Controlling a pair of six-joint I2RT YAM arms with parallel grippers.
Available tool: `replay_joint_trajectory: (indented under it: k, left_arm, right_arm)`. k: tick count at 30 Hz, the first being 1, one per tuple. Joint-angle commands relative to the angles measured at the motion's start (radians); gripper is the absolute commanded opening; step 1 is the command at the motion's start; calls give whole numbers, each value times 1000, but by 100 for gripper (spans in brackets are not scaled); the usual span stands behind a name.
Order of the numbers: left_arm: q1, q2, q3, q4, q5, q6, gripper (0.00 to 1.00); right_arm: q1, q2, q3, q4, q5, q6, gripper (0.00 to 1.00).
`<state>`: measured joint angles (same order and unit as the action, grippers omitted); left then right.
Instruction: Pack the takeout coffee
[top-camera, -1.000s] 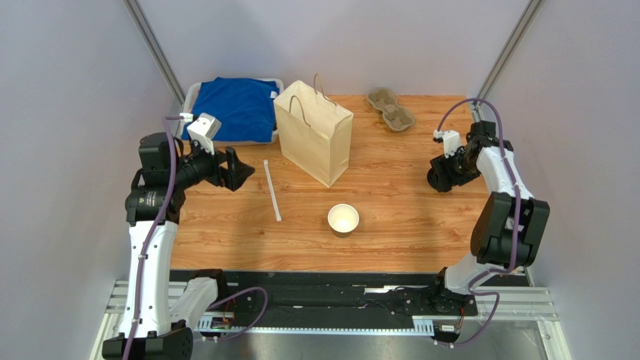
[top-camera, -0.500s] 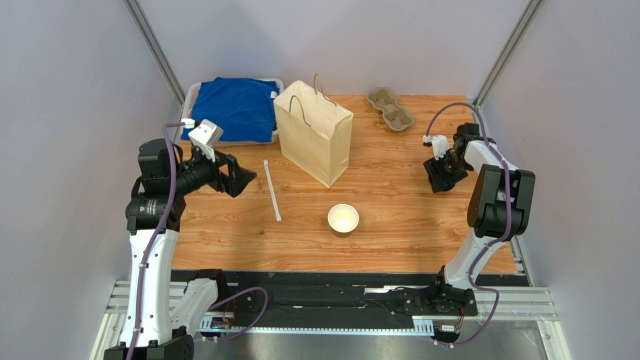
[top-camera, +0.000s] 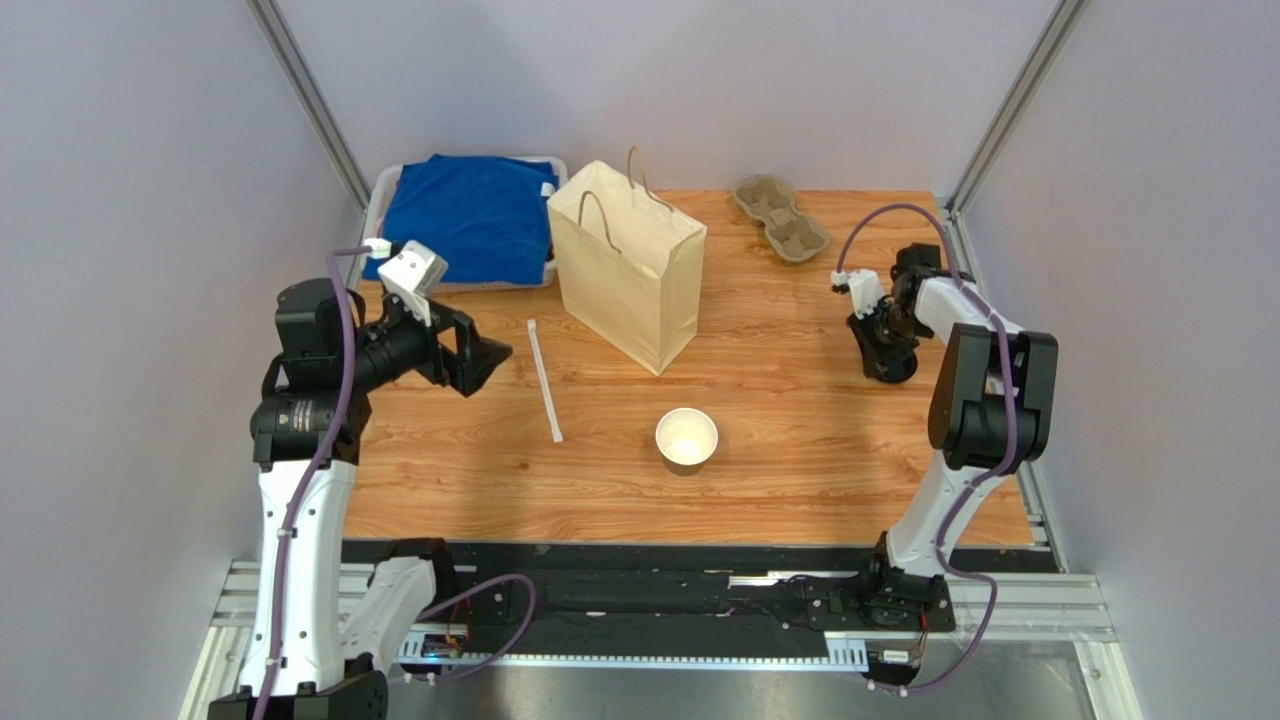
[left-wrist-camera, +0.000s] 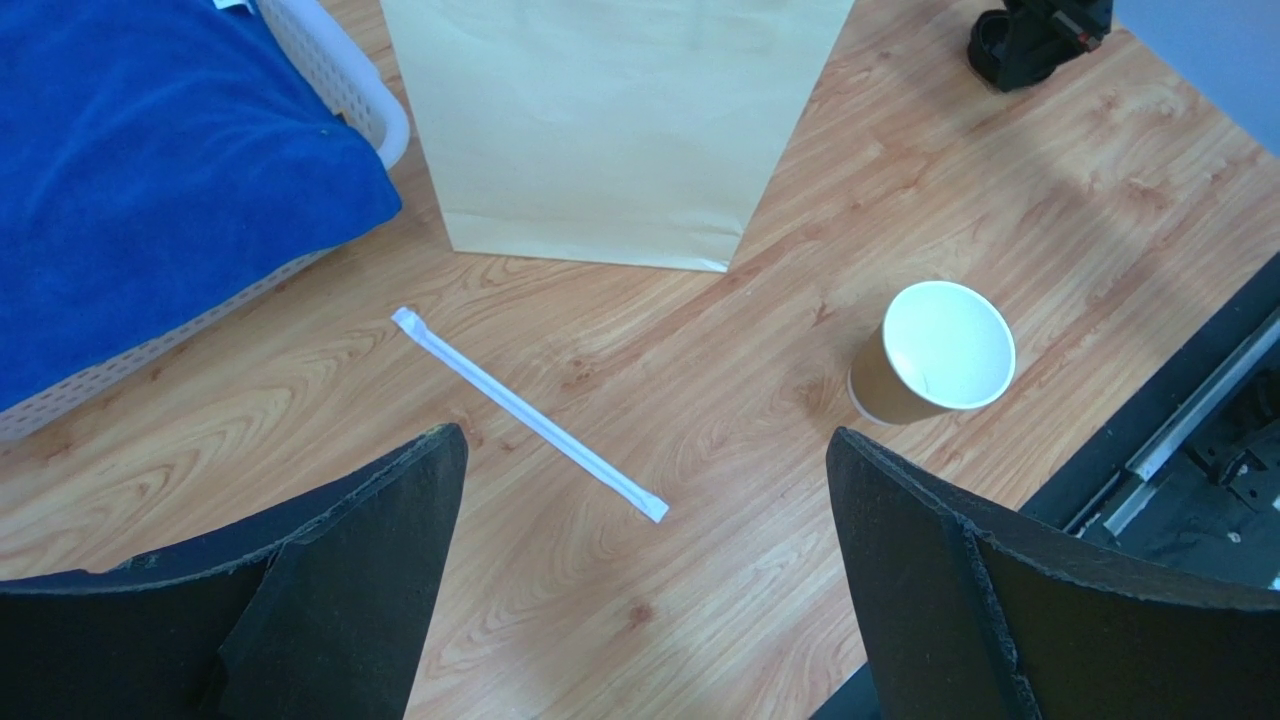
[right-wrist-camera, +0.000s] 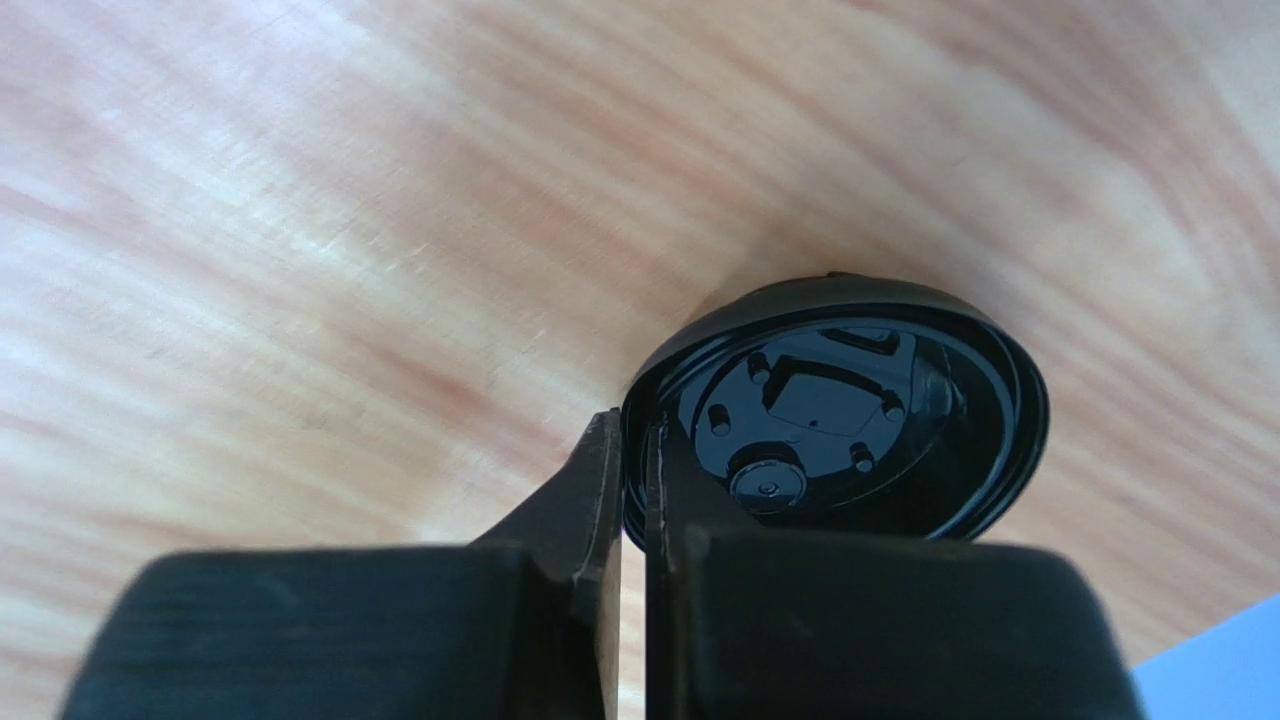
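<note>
Cup (left-wrist-camera: 932, 353): lidless, upright on the table (left-wrist-camera: 721, 600), ahead-right of the left gripper (left-wrist-camera: 643, 450).
Lid (right-wrist-camera: 842, 413): black, rim caught between the right gripper's (right-wrist-camera: 634, 450) jaws.
Right gripper: jaws pressed together, pinching that rim.
Left gripper: jaws spread wide; straw (left-wrist-camera: 526, 420) just ahead, bag (left-wrist-camera: 616, 128) standing beyond.
</note>
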<state>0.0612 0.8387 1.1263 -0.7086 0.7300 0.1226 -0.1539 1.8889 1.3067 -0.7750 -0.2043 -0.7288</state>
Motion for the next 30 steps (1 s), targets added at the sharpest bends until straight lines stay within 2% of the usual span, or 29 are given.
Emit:
replay_joint_trajectory:
  k: [1,3,4,6,7,9,10,14,18,19,21,22,24,25,26,28,29,30]
  left_arm:
    - [2,-12,62,-8,32,58,99]
    - [0,-10,79,-18,25,78,99]
    - [0,-10,95,-23,26,95,99]
    - [-1,-16,110,-25,49,112,99]
    - [-9,-18,131,-25,52,130,99]
    - [-55,-16,154,-28,45,164,98]
    - [-57,-13,176,-37,43,210,98]
    - [-156,26,219,-61,42,311,97]
    - [-325,30,225,-57,-19,379,95]
    - [-421,25,199,-34,-42,400,95]
    - [-506,-1,158,12,-108,422,95]
    - [-597,-13,108,77,-135,449,94]
    - [-684,-39,58,173,-211,507,92]
    - [-783,-47,11,208,-246,593,91]
    - [-843,-50,-14,242,-321,641,88]
    - [-931,-64,-90,348,-359,792,85]
    - [-1016,-66,-115,385,-392,846,82]
    - [-1052,-63,-166,456,-405,956,82]
  right_arm:
    - [-13,-163,89,-224,-191,25,0]
    - [-22,-246,143,-329,-298,45,0]
    - [-24,-264,211,-457,-423,46,0]
    - [-24,-306,278,-585,-551,42,0]
    - [-24,-315,334,-715,-684,29,0]
    - [-24,-333,368,-828,-811,-6,0]
    - [-24,-344,377,-892,-925,11,0]
    - [8,-454,228,-892,-1165,91,0]
    - [85,-514,100,-891,-1363,183,0]
    - [99,-517,79,-889,-1433,236,0]
    - [148,-514,34,-882,-1434,304,0]
    - [149,-524,19,-812,-1434,351,0]
    - [197,-542,-35,-787,-1434,440,0]
    - [206,-547,-61,-752,-1434,469,0]
    - [220,-563,-87,-721,-1434,558,0]
    - [231,-579,-162,-643,-1436,655,0]
    - [235,-588,-185,-604,-1434,710,0]
    - [238,-603,-210,-566,-1434,832,0]
